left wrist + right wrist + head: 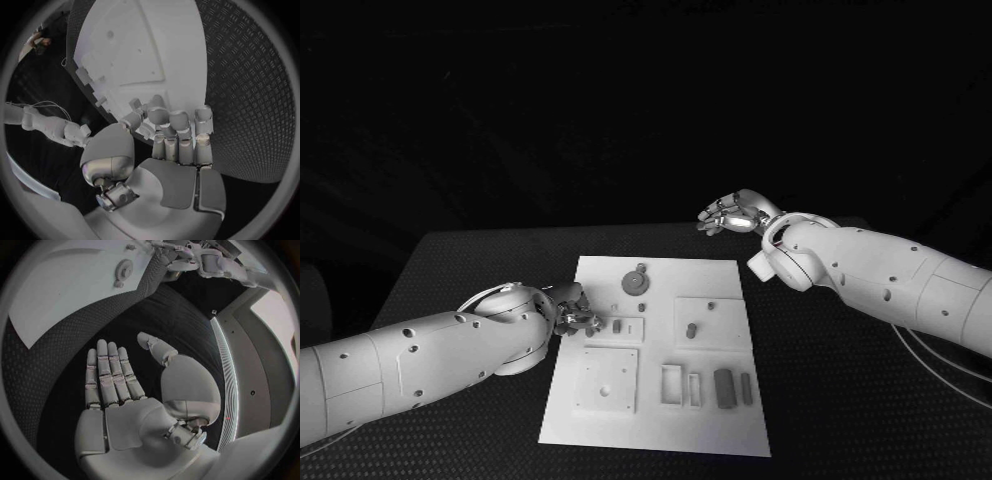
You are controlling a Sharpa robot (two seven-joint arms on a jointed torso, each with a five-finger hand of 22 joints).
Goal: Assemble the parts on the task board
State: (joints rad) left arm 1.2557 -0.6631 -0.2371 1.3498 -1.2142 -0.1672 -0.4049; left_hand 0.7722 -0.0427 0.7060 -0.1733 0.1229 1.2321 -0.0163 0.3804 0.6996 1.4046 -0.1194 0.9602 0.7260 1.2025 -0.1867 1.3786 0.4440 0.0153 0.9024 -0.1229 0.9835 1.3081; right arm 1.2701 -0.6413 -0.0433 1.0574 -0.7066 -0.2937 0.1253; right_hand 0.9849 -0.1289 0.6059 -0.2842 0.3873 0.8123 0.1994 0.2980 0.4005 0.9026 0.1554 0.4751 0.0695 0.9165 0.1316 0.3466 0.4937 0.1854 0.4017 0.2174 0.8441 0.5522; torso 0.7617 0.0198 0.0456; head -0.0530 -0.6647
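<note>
The white task board lies in the middle of the black table. On it sit a gear-shaped part, a small peg and several upright pieces near the front. My left hand rests at the board's left edge with its fingers curled in beside a small part; a grip on anything is hidden. Past the board's far right corner, my right hand hovers over the bare table, fingers slightly curled and close together, holding nothing. The right wrist view also takes in the board and gear.
The board has square recessed plates and slots in its front half. Black textured table surrounds it on both sides. A cable trails under my right arm.
</note>
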